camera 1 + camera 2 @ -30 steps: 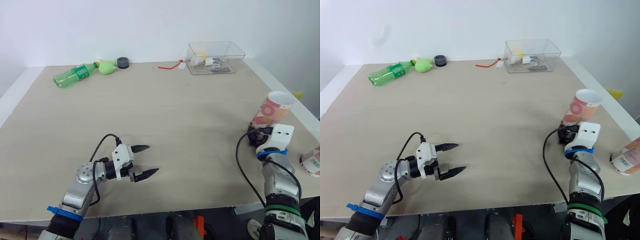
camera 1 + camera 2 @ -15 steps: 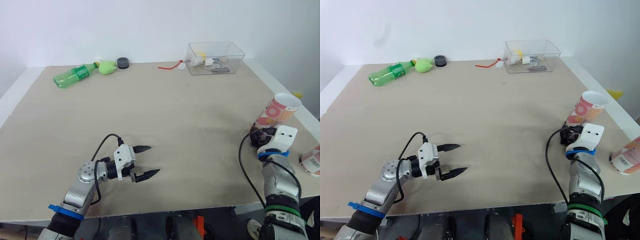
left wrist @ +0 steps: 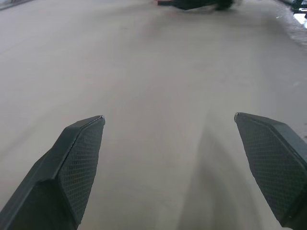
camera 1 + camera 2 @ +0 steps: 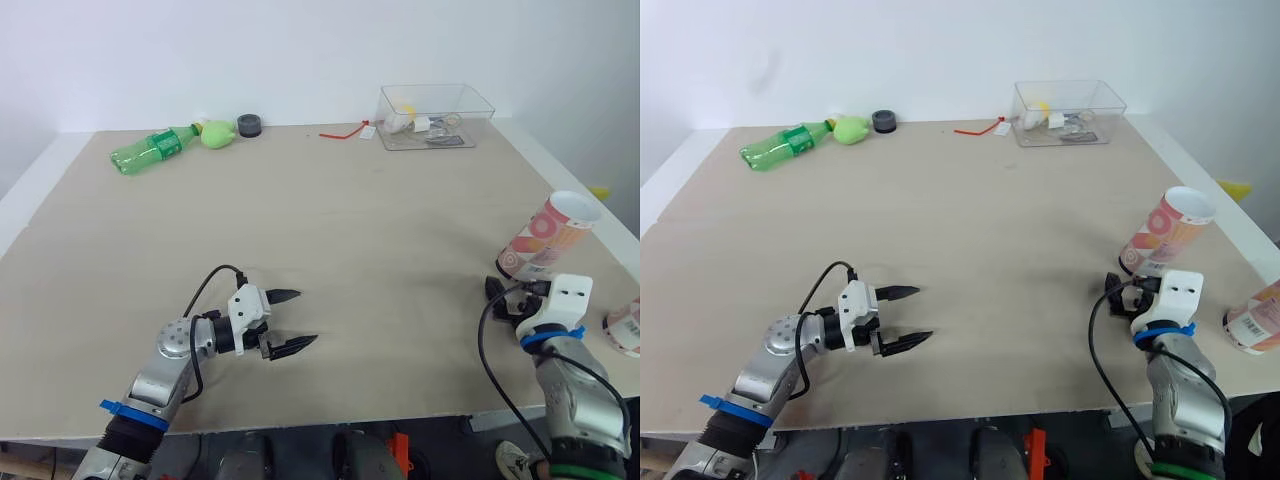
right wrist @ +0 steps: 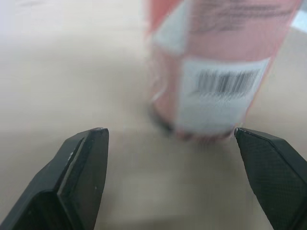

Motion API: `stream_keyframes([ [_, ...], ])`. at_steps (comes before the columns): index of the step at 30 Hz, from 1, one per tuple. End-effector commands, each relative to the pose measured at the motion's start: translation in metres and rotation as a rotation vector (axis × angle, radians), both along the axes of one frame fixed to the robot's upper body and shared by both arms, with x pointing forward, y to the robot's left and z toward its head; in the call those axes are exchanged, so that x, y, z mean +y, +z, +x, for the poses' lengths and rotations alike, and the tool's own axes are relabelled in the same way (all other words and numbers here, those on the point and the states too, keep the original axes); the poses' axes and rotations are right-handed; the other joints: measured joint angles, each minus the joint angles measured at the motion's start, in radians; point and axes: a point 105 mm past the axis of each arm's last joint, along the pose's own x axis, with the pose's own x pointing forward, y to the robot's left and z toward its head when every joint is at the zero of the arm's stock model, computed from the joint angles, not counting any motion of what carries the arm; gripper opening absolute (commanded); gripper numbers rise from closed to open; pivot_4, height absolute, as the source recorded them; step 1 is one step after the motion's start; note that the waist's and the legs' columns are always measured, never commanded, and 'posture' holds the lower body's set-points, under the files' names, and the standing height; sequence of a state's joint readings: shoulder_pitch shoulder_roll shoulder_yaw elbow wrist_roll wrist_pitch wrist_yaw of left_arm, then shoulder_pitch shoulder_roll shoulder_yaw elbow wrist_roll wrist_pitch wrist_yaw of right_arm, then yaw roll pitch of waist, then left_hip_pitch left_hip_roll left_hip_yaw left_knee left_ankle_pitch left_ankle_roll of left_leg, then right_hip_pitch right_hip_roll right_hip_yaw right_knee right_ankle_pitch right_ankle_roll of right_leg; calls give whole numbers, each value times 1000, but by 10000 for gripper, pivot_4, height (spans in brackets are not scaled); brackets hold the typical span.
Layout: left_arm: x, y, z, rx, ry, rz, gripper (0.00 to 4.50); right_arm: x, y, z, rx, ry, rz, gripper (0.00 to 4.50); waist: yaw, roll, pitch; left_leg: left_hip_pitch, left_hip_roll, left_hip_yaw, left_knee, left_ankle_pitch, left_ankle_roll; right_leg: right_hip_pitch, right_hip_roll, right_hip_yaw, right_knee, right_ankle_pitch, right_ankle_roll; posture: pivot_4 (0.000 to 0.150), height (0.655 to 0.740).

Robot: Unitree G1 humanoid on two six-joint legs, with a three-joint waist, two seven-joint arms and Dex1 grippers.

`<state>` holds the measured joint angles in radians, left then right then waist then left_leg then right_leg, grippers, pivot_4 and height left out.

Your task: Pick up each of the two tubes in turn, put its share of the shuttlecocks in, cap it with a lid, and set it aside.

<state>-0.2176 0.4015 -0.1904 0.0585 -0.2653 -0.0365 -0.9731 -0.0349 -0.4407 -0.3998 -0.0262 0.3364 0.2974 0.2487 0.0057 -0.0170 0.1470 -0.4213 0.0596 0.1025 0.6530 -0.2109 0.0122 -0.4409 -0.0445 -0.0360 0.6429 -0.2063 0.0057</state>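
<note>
Tube point(image 5: 211, 28) barcode point(image 5: 225, 82) before right end effector point(image 5: 169, 130)

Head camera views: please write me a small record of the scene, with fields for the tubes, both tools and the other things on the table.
table: beige, flat
tube: pink, standing near the right edge, top open, no lid on it
second tube: at the right edge, partly cut off by the picture
right tool: open, pointing at the tube's base, holding nothing
left tool: open, low over bare table, holding nothing
far edge: green bottle lying on its side; clear box with small items
</note>
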Motion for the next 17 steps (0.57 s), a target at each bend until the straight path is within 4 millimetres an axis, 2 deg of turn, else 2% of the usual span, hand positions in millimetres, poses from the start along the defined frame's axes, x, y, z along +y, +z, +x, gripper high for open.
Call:
stream_keyframes([
  [1, 5, 8, 10, -40, 57, -3, 45000, 25, 25, -11, -63, 143, -38, 44690, -1, 0, 0, 0, 0, 0, 0, 0, 0, 0, 0, 0, 0, 0, 0, 1500, 7400],
  [4, 11, 9, 14, -49, 100, 10, 45000, 73, 31, -30, -125, 544, -84, 44690, 0, -1, 0, 0, 0, 0, 0, 0, 0, 0, 0, 0, 0, 0, -1, 1500, 7400],
  [5, 12, 9, 16, -51, 108, 11, 45000, 80, 30, -34, -128, 613, -93, 44690, -1, -2, 1, 0, 0, 0, 0, 0, 0, 0, 0, 0, 0, -1, -2, 1500, 7400],
  [7, 20, 7, 18, -44, 142, 30, 45000, 108, 23, -43, -125, 882, -149, 44690, -2, -3, 2, 1, 0, 0, 1, 0, 0, 0, 2, 0, 0, -2, -3, 1500, 7400],
  [9, 27, 5, 19, -43, 171, 51, 45000, 121, 18, -44, -120, 1034, -175, 44690, -3, -7, 4, 2, -1, -1, 1, 0, 0, 0, 3, 0, 0, -2, -4, 1500, 7400],
  [17, 48, 7, 22, -78, 271, 87, 45000, 143, 17, -13, -148, 1241, -219, 44690, 1, -10, 6, 3, -1, -4, 1, 0, 0, 1, 5, 1, 0, -1, -8, 1500, 7400],
])
